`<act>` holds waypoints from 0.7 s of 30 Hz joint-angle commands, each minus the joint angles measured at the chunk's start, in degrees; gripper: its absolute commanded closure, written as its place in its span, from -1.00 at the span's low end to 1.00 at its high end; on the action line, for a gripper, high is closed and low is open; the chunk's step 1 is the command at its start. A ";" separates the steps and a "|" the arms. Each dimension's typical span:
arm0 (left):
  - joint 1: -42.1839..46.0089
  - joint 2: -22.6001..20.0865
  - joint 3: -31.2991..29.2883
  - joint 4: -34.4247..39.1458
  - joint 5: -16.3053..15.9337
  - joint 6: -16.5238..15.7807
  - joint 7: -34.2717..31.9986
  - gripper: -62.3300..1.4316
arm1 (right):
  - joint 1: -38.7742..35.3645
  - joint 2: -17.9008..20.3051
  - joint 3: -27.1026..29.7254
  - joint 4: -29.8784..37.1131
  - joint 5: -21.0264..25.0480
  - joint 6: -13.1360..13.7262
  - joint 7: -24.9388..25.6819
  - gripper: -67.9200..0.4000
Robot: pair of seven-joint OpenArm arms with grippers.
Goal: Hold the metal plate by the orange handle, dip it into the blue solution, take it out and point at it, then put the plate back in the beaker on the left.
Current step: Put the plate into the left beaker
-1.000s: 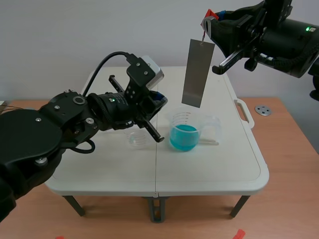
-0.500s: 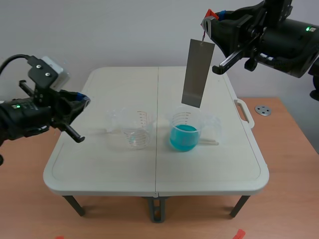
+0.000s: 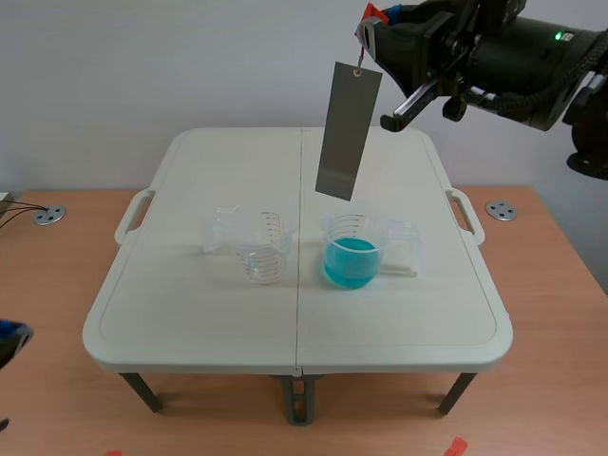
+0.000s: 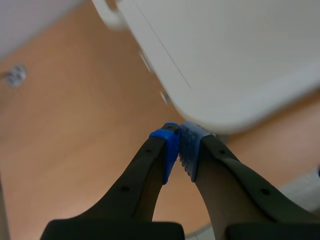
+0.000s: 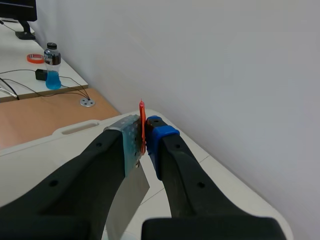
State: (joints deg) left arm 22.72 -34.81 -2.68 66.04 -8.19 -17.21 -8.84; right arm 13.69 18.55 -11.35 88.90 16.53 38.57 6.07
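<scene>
Metal plate (image 3: 348, 131) hung free, high above the table (image 3: 190, 323).
Left gripper (image 4: 179, 145) was closed on nothing, off the table's edge; the plate touched neither empty beaker (image 3: 258, 249) nor blue solution (image 3: 351, 261); right gripper (image 5: 142, 137) clamped the orange handle (image 5: 142, 120); beaker markings were unreadable.

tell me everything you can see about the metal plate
The metal plate is a long, thin, dull grey rectangle hanging slightly tilted in the air, touching neither the clear beaker nor the beaker of blue solution below. A small link at its top edge joins it to the orange handle, pinched in the right gripper.
</scene>
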 commanded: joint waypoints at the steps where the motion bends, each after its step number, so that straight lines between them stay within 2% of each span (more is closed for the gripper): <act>1: 2.62 0.63 0.28 0.24 -0.94 0.00 -0.81 0.91 | 2.40 -0.15 -0.83 1.40 0.81 -0.72 0.52 0.95; 9: 14.97 6.56 0.31 -1.42 -1.42 0.00 -0.79 0.91 | 6.86 -0.63 -5.44 0.85 0.81 -3.61 -0.15 0.95; 15: 20.70 11.17 0.31 -3.72 -1.07 0.00 -0.79 0.91 | 10.14 -2.91 -8.15 -1.55 0.59 -4.28 -1.36 0.95; 21: 23.32 14.14 0.42 -6.80 0.61 0.00 -0.74 0.91 | 13.25 -5.27 -11.93 -5.14 0.59 -4.31 -2.14 0.95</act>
State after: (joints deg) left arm 45.89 -20.51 -2.37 58.87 -7.51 -17.12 -8.86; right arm 25.10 13.56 -23.22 83.70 16.51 34.72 3.05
